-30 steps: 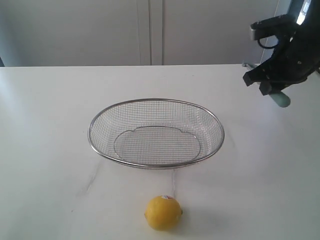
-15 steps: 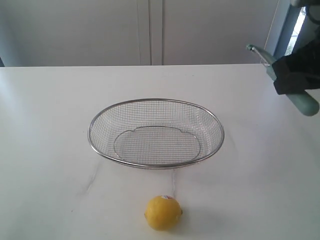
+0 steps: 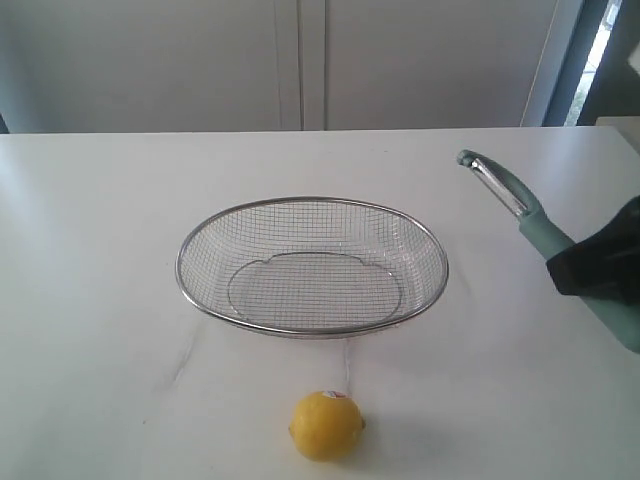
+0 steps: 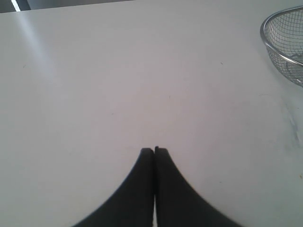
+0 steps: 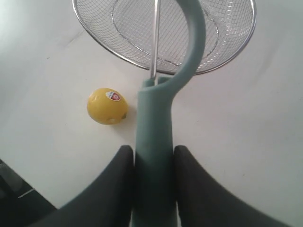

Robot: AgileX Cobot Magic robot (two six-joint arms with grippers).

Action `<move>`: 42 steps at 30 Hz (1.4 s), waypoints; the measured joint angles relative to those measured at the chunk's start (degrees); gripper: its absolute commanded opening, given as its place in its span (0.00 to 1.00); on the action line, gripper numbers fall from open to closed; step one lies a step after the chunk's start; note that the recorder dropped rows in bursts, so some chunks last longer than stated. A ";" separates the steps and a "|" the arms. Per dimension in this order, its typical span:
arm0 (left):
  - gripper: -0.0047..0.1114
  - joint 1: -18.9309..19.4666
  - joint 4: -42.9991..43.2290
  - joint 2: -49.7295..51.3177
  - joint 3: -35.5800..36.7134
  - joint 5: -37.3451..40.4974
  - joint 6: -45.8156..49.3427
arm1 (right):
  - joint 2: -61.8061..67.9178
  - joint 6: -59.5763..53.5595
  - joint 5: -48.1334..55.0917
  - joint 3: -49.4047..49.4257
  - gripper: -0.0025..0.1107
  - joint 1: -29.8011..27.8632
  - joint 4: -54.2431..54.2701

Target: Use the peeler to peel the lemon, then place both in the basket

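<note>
Right pincer (image 5: pixel 154 151) clamps the peeler (image 3: pixel 535 228) above the table (image 3: pixel 100 260), right of the basket (image 3: pixel 310 201). The lemon (image 3: pixel 327 425) sits near the basket's front rim. Left pincer (image 4: pixel 154 152) is pressed together.

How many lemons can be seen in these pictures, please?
1. The lemon lies on the table, outside the basket, on the camera's side of it in the exterior view. No other seems to be hidden.
</note>
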 measured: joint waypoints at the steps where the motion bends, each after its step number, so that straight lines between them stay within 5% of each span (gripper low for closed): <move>1: 0.04 0.00 0.00 0.00 0.00 0.00 0.00 | -0.50 0.00 -0.26 0.35 0.02 0.00 0.00; 42: 0.04 0.00 0.00 0.00 0.00 0.00 0.00 | -2.51 0.10 0.58 1.85 0.02 0.00 0.00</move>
